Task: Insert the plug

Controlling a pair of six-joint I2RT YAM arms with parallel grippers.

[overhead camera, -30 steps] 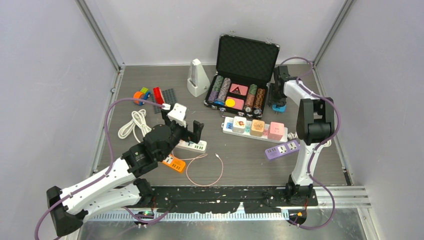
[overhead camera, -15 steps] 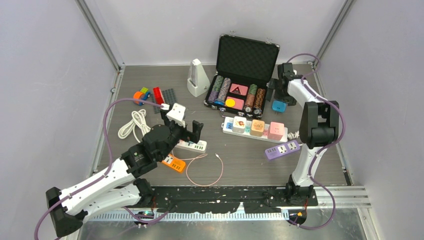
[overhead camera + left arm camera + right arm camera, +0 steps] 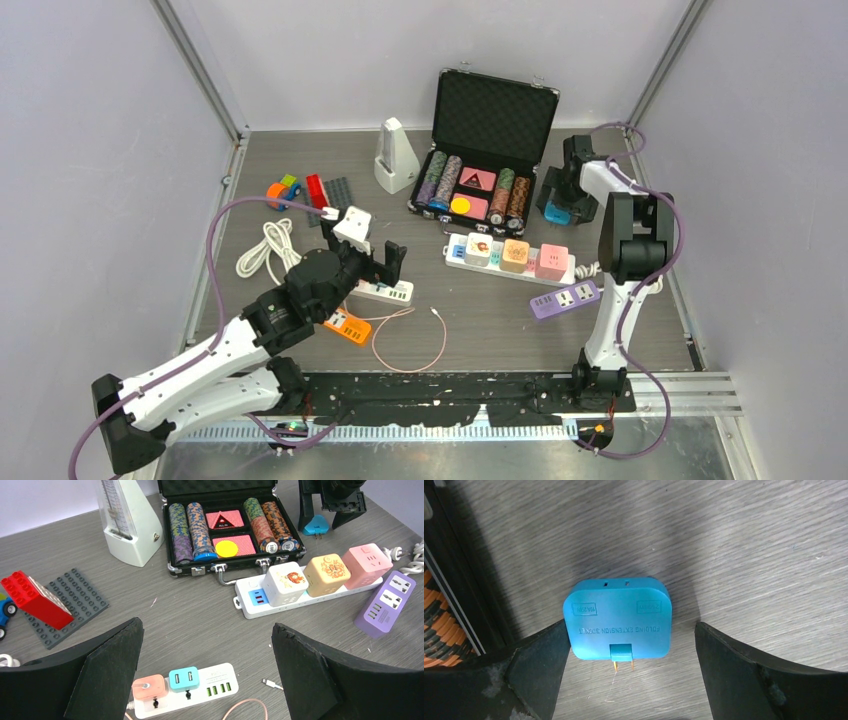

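Blue plug (image 3: pixel 618 618) lies flat, wide side across, its 2 pins (image 3: pixel 623 666) pointing back at my R wrist. R gripper (image 3: pixel 631 625) is spread wide round it; L gripper (image 3: pixel 207 630) is wide too.

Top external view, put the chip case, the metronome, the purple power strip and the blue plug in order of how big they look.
1. Chip case, clearly largest.
2. Metronome and purple power strip: too alike to rank; the upright metronome's top is nearer the camera.
3. Blue plug, smallest.
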